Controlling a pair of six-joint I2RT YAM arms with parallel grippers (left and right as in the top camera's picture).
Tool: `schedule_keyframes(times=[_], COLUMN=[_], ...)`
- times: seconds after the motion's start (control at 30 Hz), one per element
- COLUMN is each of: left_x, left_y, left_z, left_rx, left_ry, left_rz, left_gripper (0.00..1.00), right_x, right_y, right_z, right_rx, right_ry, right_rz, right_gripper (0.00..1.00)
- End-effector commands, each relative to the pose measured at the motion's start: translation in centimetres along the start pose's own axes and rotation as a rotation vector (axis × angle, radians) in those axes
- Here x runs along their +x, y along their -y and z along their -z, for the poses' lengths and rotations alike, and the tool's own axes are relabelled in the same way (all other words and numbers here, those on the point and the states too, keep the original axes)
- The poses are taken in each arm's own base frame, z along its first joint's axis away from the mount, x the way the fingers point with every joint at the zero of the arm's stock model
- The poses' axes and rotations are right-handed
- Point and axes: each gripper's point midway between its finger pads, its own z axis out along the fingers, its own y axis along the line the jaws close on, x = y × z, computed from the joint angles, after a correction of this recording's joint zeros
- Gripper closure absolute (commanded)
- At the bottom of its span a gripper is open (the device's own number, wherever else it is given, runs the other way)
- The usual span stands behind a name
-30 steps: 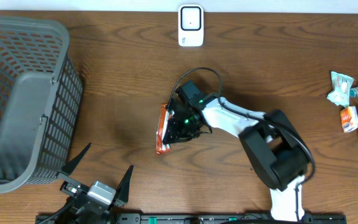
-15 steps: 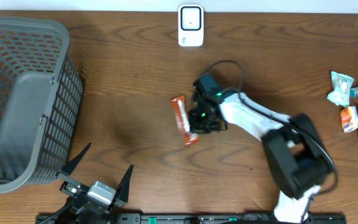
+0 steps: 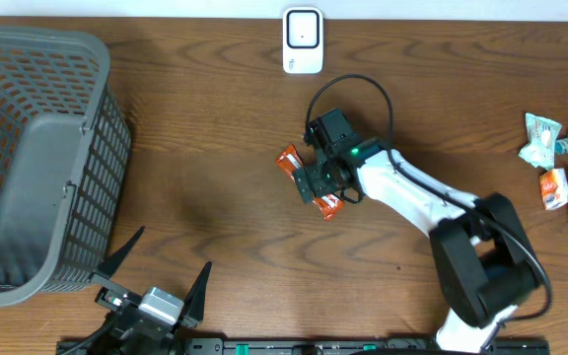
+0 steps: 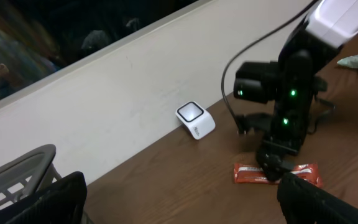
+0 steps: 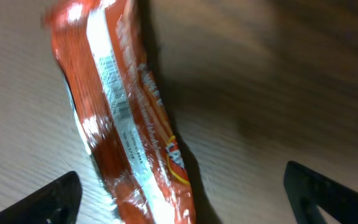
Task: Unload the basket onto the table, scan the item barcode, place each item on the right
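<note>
The right claw (image 3: 316, 182) is spread wide and pinches nothing. The bar (image 5: 126, 124) lies flat on the table (image 3: 195, 148) straight beneath it, between the two fingers and apart from both. Its long axis runs away from the claw, so the jaws straddle its narrow width; a re-grip would likely need only a short drop. From overhead the bar lies slantwise. Its wrapper is glossy, crinkled orange film with a white seam strip facing up; a barcode is visible there. The scanner (image 3: 303, 40), a small white rounded box, sits well beyond the claw. The left claw (image 3: 169, 254), also spread and empty, is far off, so the right arm is nearer.
</note>
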Motion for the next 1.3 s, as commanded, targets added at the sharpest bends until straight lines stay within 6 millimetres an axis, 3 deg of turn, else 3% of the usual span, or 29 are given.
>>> schedule_keyframes(times=[0.0,0.13,0.17,0.2,0.23,0.33,0.47,0.57,0.7,0.8,0.97,1.1,1.2,1.27], left_x=[0.0,0.0,0.0,0.0,0.0,0.0,0.0,0.0,0.0,-0.1,0.0,0.0,0.0,0.0], left_y=[0.1,0.0,0.0,0.0,0.1,0.0,0.0,0.0,0.0,0.0,0.0,0.0,0.0,0.0], left_z=[0.1,0.1,0.1,0.1,0.1,0.1,0.1,0.1,0.1,0.1,0.1,0.1,0.1,0.1], left_rx=[0.0,0.0,0.0,0.0,0.0,-0.001,0.0,0.0,0.0,0.0,0.0,0.0,0.0,0.0], left_ry=[0.006,0.006,0.006,0.006,0.006,0.006,0.006,0.006,0.006,0.007,0.006,0.006,0.006,0.006], left_rz=[-0.012,-0.012,-0.012,-0.012,-0.012,-0.012,-0.012,-0.012,-0.012,-0.012,-0.012,-0.012,-0.012,-0.012], left_gripper=[0.02,0.02,0.02,0.02,0.02,0.02,0.02,0.02,0.02,0.02,0.02,0.02,0.02,0.02], right_x=[1.4,3.7,4.6,5.5,6.3,6.0,2.8,-0.3,-3.7,-5.7,-8.3,-10.0,-10.7,-10.7], right_y=[0.0,-0.9,-0.2,0.4,1.0,2.2,4.1,4.2,2.5,1.5,1.7,1.5,-0.3,-1.9], right_z=[-2.4,-3.9,-4.6,-5.2,-5.8,-6.4,-4.0,0.0,6.2,8.7,8.5,9.0,9.5,9.9], right_rx=[-0.103,-0.221,-0.187,-0.154,-0.127,-0.057,0.057,0.088,0.083,0.081,0.139,0.15,0.002,-0.185], right_ry=[-0.06,-0.139,-0.181,-0.216,-0.25,-0.242,-0.148,-0.024,0.159,0.268,0.356,0.427,0.488,0.515], right_rz=[0.134,0.17,0.17,0.168,0.16,0.099,0.052,0.119,0.221,0.263,0.455,0.486,0.427,0.38], right_gripper=[0.17,0.37,0.57,0.89,0.99,0.99,0.99,0.99,0.98,0.99,0.99,0.99,0.99,0.99])
